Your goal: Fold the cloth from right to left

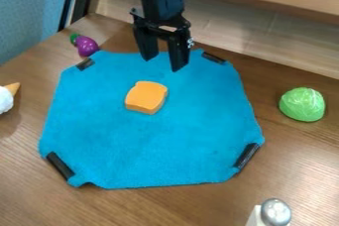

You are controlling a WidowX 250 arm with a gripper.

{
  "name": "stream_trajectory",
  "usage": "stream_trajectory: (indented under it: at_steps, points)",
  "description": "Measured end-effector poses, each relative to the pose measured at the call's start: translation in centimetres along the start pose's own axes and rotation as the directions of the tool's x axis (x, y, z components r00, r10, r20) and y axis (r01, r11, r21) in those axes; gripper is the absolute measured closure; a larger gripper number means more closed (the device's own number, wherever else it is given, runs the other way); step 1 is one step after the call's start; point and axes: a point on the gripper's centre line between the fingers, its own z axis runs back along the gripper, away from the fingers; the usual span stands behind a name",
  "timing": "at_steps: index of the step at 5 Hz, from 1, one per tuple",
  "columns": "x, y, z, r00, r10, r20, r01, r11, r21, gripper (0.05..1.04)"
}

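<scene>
The black gripper (163, 61) hangs over the back edge of the blue cloth (159, 145), its two fingers apart with nothing between them. The cloth lies spread flat on the wooden table, with black strips at its four cut corners. An orange bread-shaped piece (146, 97) rests on the cloth, in front of the gripper and slightly to its left.
A purple toy eggplant (86, 46) lies behind the cloth's back left corner. A green toy lettuce (302, 104) is at the right, a white toy with an orange cone (5, 99) at the left edge, and a silver-topped shaker (275, 213) at the front right.
</scene>
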Motion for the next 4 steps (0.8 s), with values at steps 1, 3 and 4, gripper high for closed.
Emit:
stream_trajectory:
  at_steps: [1,3,4]
  points:
    - [-0.3,0.0,-1.2,0.999,0.004,-0.032,-0.004,1.0,-0.014,0.084]
    - [-0.6,-4.4,-3.4,0.994,-0.092,-0.053,0.09,0.995,-0.052,0.084]
    - [-0.7,-7.3,-4.4,0.989,-0.134,-0.06,0.131,0.99,-0.06,0.084]
